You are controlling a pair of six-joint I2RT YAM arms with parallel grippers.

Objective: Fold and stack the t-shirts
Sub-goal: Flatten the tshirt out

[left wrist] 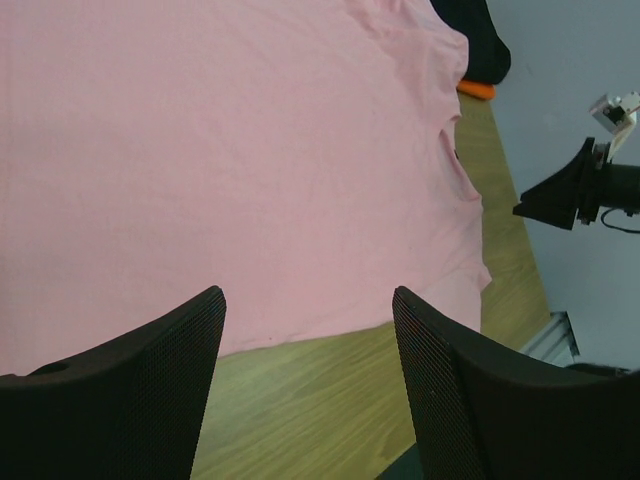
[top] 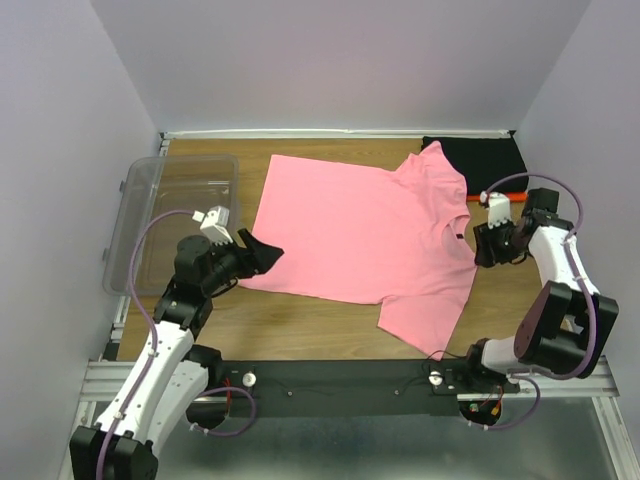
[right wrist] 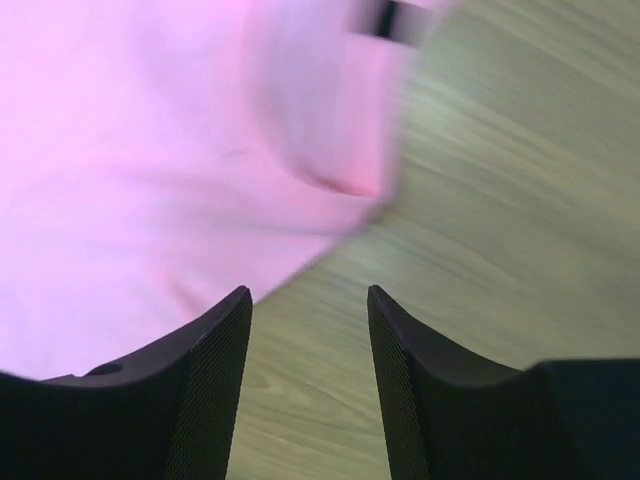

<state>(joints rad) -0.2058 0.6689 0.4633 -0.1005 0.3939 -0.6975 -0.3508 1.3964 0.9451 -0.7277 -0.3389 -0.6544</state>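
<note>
Risk: a shallow pinch could slip and bunch the cloth. Pink t-shirt [top: 360,235] lies flat mid-frame on the worktop [top: 300,330]; left fingers [top: 262,250] at its hem, right fingers [top: 484,245] by the collar (both spread, empty).

The right pincer [right wrist: 308,295] holds its two black fingers [right wrist: 190,390] apart at the bottom with only bare wooden counter [right wrist: 520,200] between them, and the pink t-shirt [right wrist: 150,150], a bit blurry, lies on the counter up to the left, a small black tag [right wrist: 395,20] at its top.
</note>
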